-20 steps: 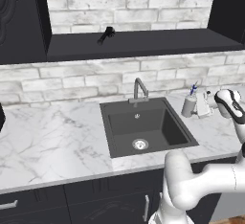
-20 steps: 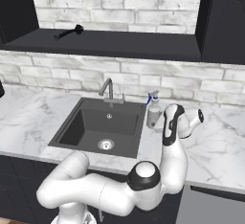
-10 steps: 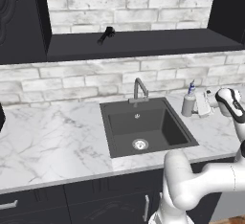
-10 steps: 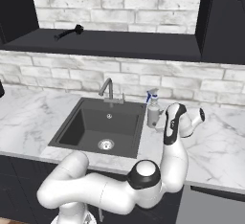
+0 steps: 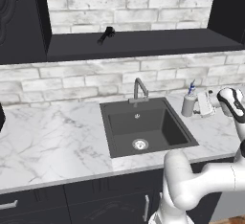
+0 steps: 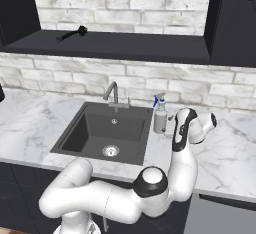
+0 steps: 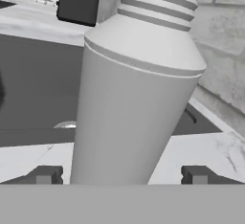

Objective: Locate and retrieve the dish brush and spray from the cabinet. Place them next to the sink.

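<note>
The spray stands upright on the white marble just right of the sink, and from the other side it is the grey bottle beside the basin. My gripper is level with it, open, one finger on each side. Up close the spray stands between my fingertips with a gap at each side. The black dish brush lies on the cabinet shelf above the counter.
A steel faucet rises at the back of the sink. The brick wall runs behind the counter. Dark cabinet side panels stand at the shelf's ends. Marble counter stretches to the right of my hand.
My jaws have spread a little wider around the spray, which stays standing in the same spot beside the sink. The arm has barely moved.
</note>
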